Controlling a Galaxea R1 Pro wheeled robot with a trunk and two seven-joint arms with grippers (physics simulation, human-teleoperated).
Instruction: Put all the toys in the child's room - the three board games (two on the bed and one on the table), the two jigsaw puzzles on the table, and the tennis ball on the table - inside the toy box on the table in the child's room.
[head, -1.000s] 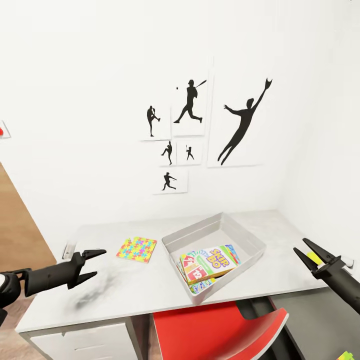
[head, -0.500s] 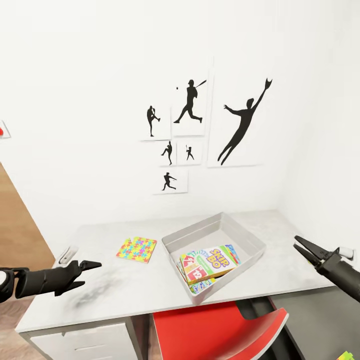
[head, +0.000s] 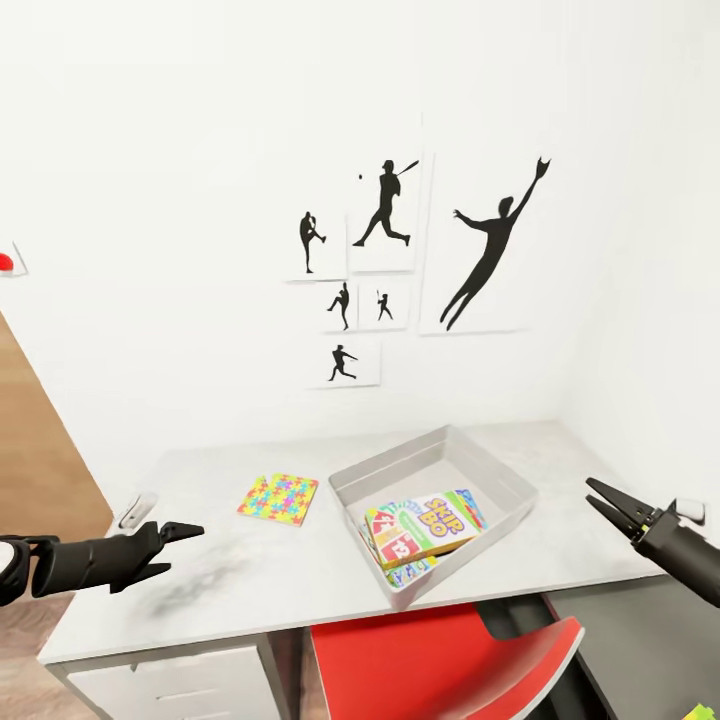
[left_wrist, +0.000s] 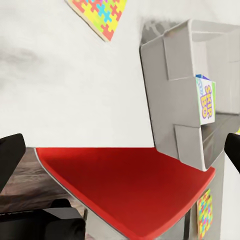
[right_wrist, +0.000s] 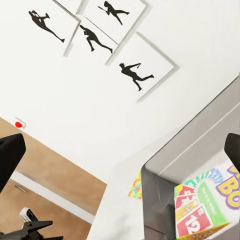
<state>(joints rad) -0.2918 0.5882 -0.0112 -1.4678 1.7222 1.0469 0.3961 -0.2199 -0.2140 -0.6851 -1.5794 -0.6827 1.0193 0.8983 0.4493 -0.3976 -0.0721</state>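
A pale table (head: 250, 585) stands below black silhouette prints (head: 420, 250) on white wall.

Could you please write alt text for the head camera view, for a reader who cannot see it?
A grey toy box on a pale table holds a Skip-Bo game, and a colourful jigsaw lies flat on the table beside it. The left gripper and right gripper hover at either end, jaws open. Black sports silhouettes hang on the white wall.

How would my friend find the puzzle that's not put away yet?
Look at the long pale table under the black sports pictures. Left of the grey toy box a thin square lies flat on the tabletop. That is the jigsaw puzzle, with yellow, blue, green and pink pieces, outside the box.
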